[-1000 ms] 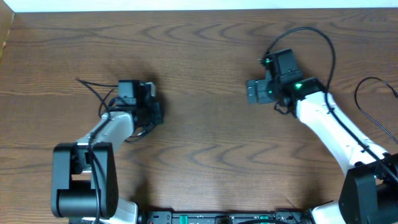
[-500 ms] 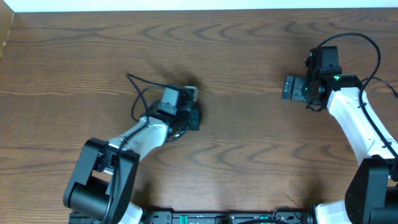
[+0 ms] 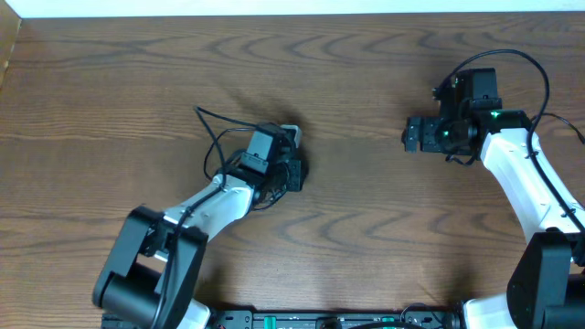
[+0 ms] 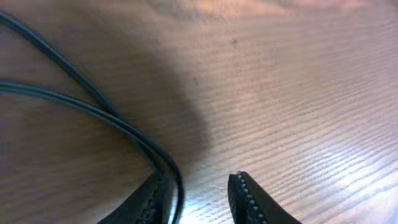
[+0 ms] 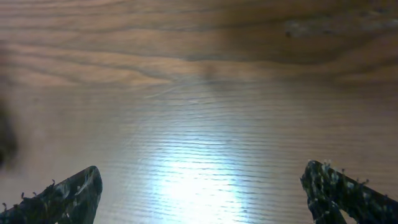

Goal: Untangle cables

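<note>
at the left-centre of the dark brown wood-grain surface (image 3: pixel 366 228), the left gripper (image 3: pixel 291 170) sits low over one of two task items in view: a thin black cable (image 3: pixel 210 137) lying in a loose open loop just behind it.

- left wrist view: two strands of this cable (image 4: pixel 158 158) run in from the upper left and converge beside one finger (image 4: pixel 149 200). jaws stand partly apart, bare wood showing in the gap, nothing pinched between them. whether the strand touches that finger, cannot tell; the view is close and soft.
- right gripper (image 3: pixel 413 135): well apart on the far side, jaws spread wide and empty, only bare wood between them in the wrist view (image 5: pixel 205 199).

progress, as a judgement: no knot or coil shows here, only one slack loop, so this cable looks largely freed. no white cord is in view, but another black cord lies at the right edge, so how much sorting is left is unclear.

around: the thicker black wire arching over the right arm (image 3: pixel 501 53) belongs to the robot. nothing lies between the two grippers.
</note>
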`<state>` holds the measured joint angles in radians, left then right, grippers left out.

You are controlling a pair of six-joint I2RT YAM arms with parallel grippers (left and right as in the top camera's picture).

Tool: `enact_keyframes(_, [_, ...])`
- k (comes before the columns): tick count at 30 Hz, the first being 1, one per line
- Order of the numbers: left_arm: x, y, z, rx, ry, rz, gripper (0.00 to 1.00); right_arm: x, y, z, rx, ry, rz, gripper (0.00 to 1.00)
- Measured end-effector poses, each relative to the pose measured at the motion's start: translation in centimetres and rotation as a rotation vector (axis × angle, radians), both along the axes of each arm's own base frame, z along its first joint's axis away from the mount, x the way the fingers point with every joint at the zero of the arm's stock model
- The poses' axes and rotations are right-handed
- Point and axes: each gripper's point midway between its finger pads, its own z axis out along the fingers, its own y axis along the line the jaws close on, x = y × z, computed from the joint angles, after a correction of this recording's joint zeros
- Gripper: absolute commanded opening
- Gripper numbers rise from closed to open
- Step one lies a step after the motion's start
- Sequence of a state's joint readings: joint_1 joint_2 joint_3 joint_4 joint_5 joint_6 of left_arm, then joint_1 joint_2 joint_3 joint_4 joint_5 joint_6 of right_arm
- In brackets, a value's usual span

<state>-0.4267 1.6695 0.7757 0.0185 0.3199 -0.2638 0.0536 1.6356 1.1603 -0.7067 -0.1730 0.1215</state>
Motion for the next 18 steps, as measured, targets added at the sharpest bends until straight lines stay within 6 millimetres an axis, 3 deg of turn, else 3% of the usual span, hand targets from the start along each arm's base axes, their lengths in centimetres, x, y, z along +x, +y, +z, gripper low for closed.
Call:
enact_keyframes(8, [1.3, 2.1, 6.7, 0.042, -0.192, 0.073, 0.45, -0.2, 3.2, 0.9, 0.131, -0.032, 0.164, 0.99])
enact_keyframes(18, [1.8, 7.1, 10.0, 0.104, -0.26, 0.216, 0.45, -2.8, 11.0, 1.4, 0.229, 0.0, 0.343, 0.99])
